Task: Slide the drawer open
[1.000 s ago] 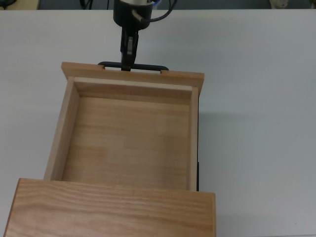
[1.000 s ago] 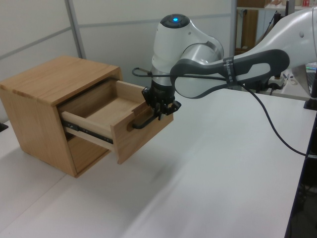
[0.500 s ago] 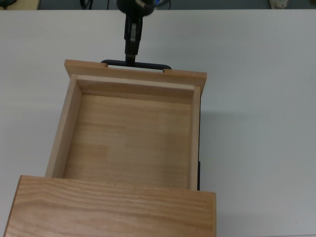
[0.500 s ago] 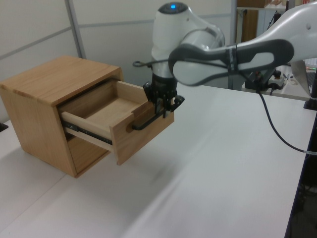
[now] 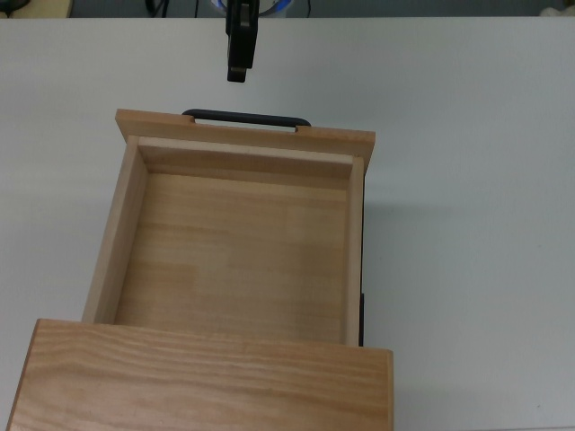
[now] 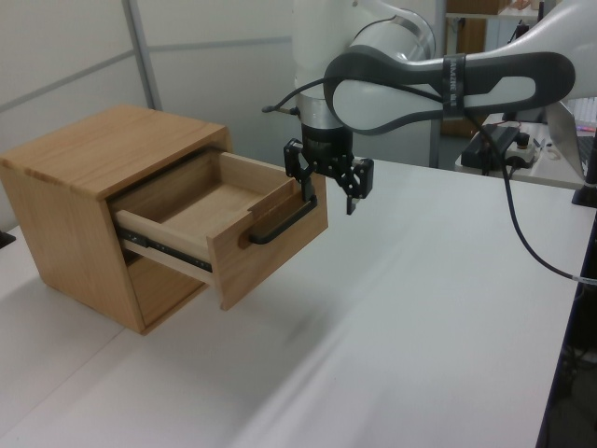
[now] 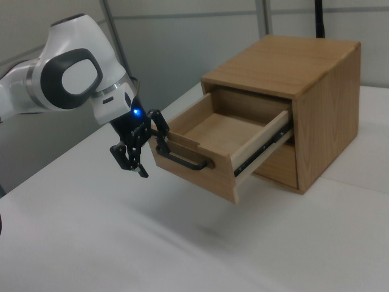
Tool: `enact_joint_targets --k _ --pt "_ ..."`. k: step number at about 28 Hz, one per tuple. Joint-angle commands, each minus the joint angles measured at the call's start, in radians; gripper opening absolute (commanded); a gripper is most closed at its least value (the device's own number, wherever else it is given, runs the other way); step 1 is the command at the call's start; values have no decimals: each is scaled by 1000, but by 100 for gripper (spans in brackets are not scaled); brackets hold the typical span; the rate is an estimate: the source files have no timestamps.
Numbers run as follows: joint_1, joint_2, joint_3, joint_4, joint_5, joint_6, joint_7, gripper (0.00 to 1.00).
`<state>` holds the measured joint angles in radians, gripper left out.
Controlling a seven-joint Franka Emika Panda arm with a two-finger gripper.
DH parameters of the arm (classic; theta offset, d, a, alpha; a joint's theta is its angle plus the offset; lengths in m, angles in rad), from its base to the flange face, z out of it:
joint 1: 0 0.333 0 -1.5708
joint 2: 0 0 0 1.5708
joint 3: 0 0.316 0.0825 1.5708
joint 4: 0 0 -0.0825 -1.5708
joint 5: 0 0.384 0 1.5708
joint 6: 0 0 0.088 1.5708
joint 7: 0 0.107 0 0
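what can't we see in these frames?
- Lower compartment of the cabinet: shadowed under the open drawer in the left and right views, covered by the cabinet top in the top view.
- Arm above the pincer: cut off by the top view's upper edge.
- Drawer's back end: hidden inside the cabinet in the top view.

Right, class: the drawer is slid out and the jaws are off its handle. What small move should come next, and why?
Probably back the gripper further away: the drawer already stands well out of the cabinet, and the open jaws are clear of the handle.
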<state>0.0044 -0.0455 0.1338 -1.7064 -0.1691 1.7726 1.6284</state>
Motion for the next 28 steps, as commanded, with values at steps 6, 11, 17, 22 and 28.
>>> enact_joint_targets --k 6,11,17,22,28 --pt "6 -23 0 63 13 -150 -385 100" --pt "5 -25 -2 79 11 -165 -645 100" --pt "5 -22 -3 80 8 -160 -915 100" --pt "3 -17 -3 74 13 -166 -1123 100" --pt "-1 -17 -11 68 49 -183 -1232 100"
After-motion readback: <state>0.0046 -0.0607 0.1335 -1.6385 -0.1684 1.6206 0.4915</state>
